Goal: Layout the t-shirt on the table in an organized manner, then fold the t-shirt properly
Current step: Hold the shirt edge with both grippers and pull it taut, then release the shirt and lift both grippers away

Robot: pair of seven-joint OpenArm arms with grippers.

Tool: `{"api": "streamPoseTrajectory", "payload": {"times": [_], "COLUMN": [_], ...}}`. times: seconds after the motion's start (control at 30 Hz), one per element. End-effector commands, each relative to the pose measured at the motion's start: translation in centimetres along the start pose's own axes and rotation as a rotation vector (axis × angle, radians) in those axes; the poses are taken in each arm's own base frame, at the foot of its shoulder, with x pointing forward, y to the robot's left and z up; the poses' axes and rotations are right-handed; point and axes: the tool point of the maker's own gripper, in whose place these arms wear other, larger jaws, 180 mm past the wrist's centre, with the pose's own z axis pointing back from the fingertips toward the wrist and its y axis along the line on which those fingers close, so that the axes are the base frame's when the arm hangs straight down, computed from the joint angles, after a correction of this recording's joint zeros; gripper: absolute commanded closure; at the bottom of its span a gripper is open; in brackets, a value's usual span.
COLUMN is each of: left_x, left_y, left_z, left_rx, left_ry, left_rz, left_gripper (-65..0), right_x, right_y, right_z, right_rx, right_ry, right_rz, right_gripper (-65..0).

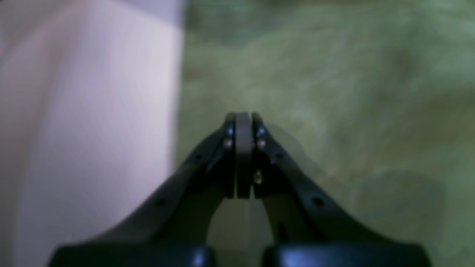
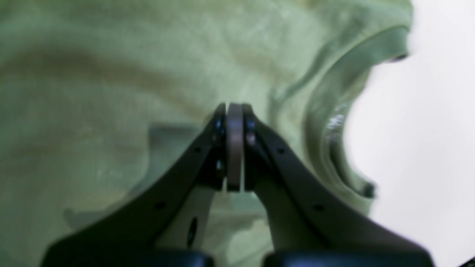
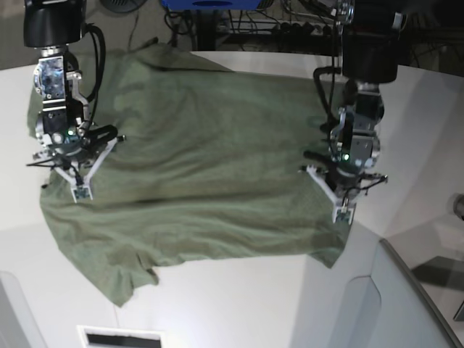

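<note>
Now t-shirt (image 3: 196, 159) spread on table (image 3: 239, 304), no legible writing

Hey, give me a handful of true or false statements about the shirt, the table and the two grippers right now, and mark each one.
1. The t-shirt is spread open on the table. True.
2. The left gripper stands wide open. False: its jaws are shut.
3. The right gripper is shut with no cloth between its jaws. True.
4. The t-shirt is bright red. False: it is olive green.
5. Both grippers are over the shirt. True.
</note>
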Motion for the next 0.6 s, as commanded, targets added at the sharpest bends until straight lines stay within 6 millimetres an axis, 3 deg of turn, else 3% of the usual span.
{"api": "streamPoseTrajectory", "payload": {"times": [0.0, 0.1, 0.27, 0.37, 0.43, 0.57], "left_x": [2.3, 2.4, 1.9, 2.4, 3.5, 6.7], "left_y": [0.5, 0.2, -1.8, -1.8, -1.5, 1.0], "left_z": [-0.5, -2.2, -4.2, -4.8, -5.1, -5.3], "left_rx": [0.016, 0.007, -0.041, -0.042, -0.038, 0.063], "left_ry": [-0.061, -0.063, -0.027, -0.033, -0.051, -0.123], "left_rz": [0.004, 0.012, -0.058, -0.053, -0.045, -0.032], "left_gripper": [0.0, 0.0, 0.0, 0.0, 0.0, 0.0], "right_x": [1.4, 0.4, 2.1, 3.3, 4.2, 6.2], "right_y": [-0.9, -0.8, -1.2, -1.4, -1.4, -2.0], "right_z": [-0.2, -1.8, -4.2, -5.7, -6.6, -7.7], "right_rx": [-0.02, -0.01, -0.001, 0.006, 0.013, 0.015], "right_ry": [-0.027, 0.028, 0.03, 0.027, 0.008, -0.034], "right_rz": [-0.002, -0.011, -0.031, -0.043, -0.05, -0.064], "right_gripper": [0.0, 0.0, 0.0, 0.0, 0.0, 0.0]}}
